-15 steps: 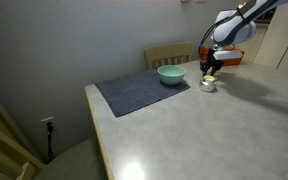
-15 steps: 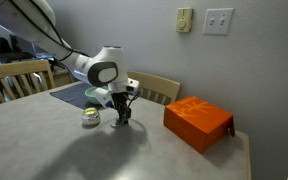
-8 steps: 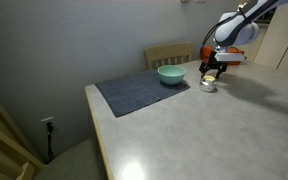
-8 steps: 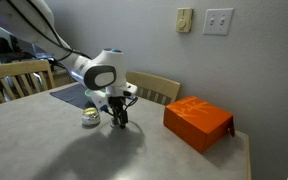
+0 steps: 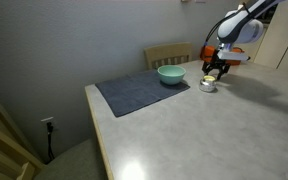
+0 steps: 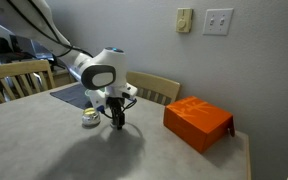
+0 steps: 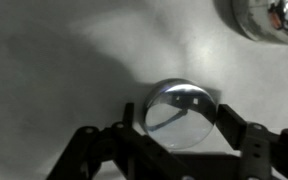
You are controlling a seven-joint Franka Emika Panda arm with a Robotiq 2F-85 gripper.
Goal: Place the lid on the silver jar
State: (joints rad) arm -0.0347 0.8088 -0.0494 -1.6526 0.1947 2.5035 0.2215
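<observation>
Near the silver jar (image 7: 269,18), pincer (image 7: 179,126) closes around the lid (image 7: 181,106); orange box (image 6: 197,122) apart.

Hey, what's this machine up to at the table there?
A robot arm is working at a table. Its gripper has a small round lid between its fingers, not yet clamped, just beside the silver jar. The lid is not on the jar yet. A teal bowl on a dark mat and an orange box sit nearby, clear of the gripper.
</observation>
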